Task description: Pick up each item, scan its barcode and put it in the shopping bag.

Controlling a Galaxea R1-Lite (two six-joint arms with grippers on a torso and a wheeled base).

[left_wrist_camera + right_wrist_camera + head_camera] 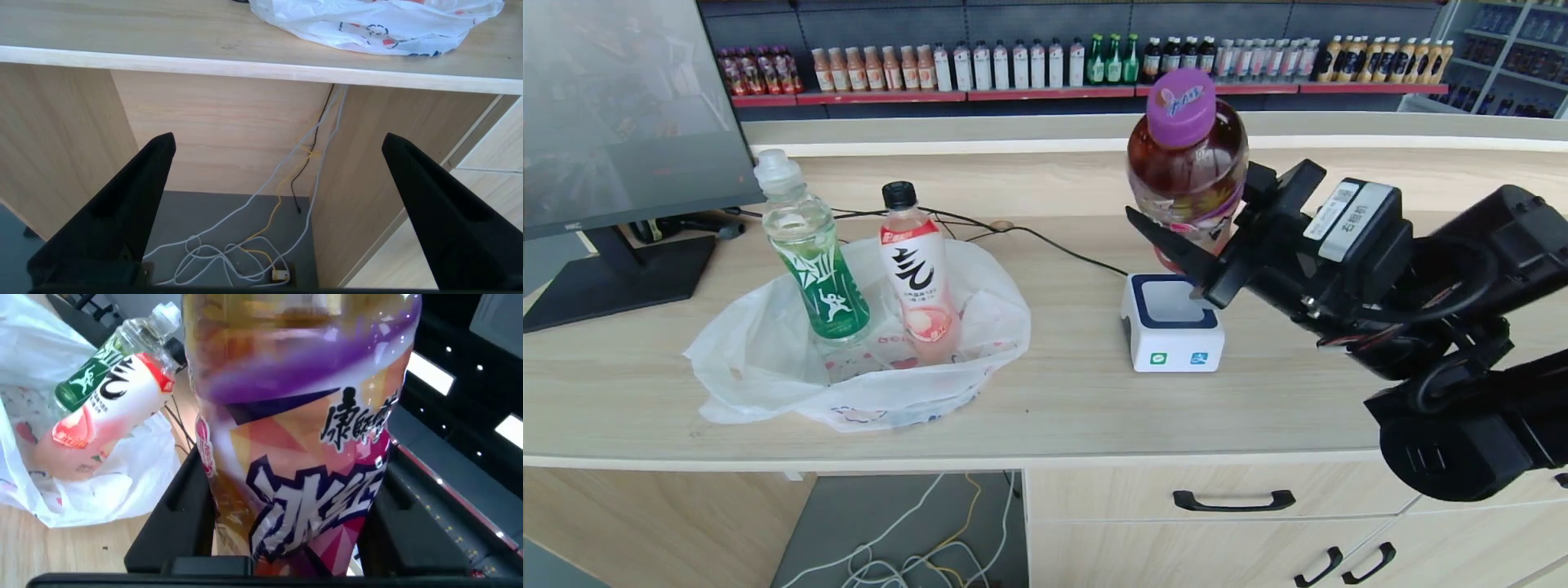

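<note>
Over the wooden counter (1054, 400), the right gripper (1188, 198) is clamping a purple-capped tea bottle (1186, 151); barcode should be facing the white scanner (1172, 327).

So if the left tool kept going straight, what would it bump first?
The left tool would probably meet the plastic bag or the counter top first. Depth is hard to judge.
</note>
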